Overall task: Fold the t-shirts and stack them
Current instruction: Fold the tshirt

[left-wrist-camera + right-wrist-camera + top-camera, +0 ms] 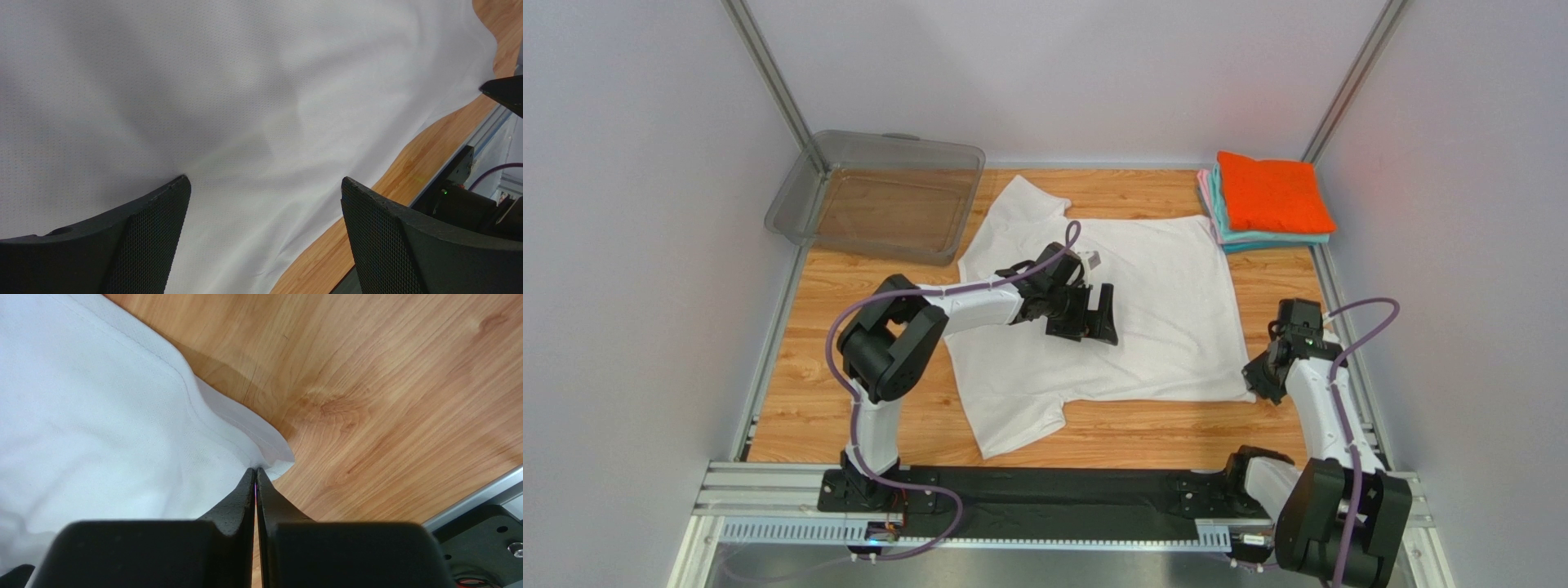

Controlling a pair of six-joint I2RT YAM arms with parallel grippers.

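— How far along was it?
— Three folded shirts (1271,196) sat stacked far right. The white t-shirt (1149,294) lay spread on the surface (830,417), unfolded.
— And the jaws?
— The left jaws gaped over its middle. The right jaws pinched its hem corner (270,459), plain only from the right wrist. Only the top view showed the stack.

The left arm (891,343) is reaching forward and toward the centre from its base, with the elbow bent sharply and the wrist angled downward. The left gripper (264,184) is hanging with its jaws spread wide, holding nothing. The right arm (1326,410) is standing folded near its base, with the wrist tipping down and leftward. The right gripper (255,473) is pinching its fingertips fully together on the hem corner of the white t-shirt (92,416).
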